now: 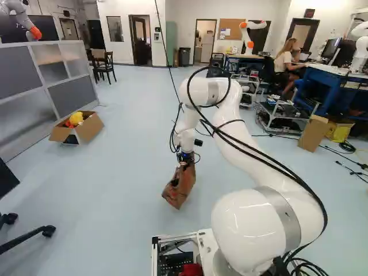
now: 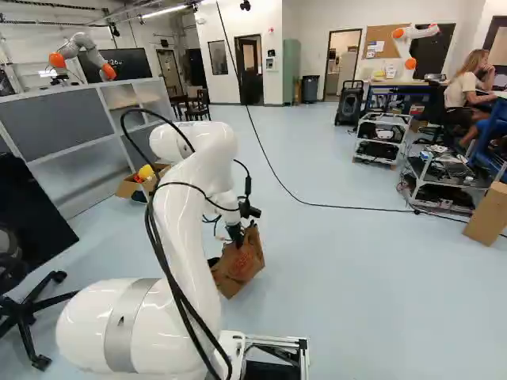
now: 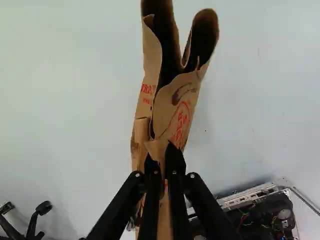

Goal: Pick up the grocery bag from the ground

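Grocery bag (image 1: 180, 187), one, brown paper with red print, creased. Left base view: bag hanging aslant under the pincer (image 1: 185, 163), its lower end over the pale blue floor (image 1: 126, 178); whether that end touches the floor, I cannot tell from where I stand. Arm (image 1: 247, 144), one, white, with black cables, reaching over from the bag's right. Carton (image 1: 89, 131), open, with a yellow item (image 1: 76, 118) inside, beyond the bag and to its left. Partition (image 1: 20, 77), grey-panelled, past the carton, also left of the bag. Tabletop (image 1: 339, 72), blue-framed, bearing monitors, far beyond the bag and to its right.

Right base view: same bag, the pincer at its upper part, the arm to its left. Office chair (image 2: 32, 313), one, wheeled, nearer than the bag and well left of it. Cable (image 2: 348, 207), black, along the floor beyond the bag and to its right.

Wrist view: pincer drawn nearly closed, two black fingers with a fold of the bag's paper nipped between them. Bag mouth, gaping and dark inside, ahead of the fingertips. Base frame (image 3: 245, 196), metal, beside the pincer, apart from the bag.
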You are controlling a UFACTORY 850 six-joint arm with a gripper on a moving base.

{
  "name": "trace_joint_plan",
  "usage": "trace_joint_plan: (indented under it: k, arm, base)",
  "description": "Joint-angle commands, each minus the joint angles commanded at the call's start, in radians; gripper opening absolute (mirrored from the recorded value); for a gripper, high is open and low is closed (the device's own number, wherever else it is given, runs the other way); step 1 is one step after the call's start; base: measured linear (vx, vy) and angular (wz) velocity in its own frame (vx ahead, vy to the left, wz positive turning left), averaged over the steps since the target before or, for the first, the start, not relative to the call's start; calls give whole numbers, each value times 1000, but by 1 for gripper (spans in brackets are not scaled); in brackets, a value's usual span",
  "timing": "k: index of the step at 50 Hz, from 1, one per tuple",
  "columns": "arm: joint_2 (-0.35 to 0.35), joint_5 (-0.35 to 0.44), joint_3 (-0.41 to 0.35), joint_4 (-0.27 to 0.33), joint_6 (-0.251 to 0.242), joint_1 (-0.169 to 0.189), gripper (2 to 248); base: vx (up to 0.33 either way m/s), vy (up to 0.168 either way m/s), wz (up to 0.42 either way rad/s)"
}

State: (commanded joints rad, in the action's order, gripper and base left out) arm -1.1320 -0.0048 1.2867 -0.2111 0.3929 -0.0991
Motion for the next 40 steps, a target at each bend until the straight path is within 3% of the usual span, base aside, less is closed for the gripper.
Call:
trace_joint_plan:
  k: [40]
  arm:
    - [172, 59, -162, 0, 0, -5, 21]
  base:
    - [0, 0, 0]
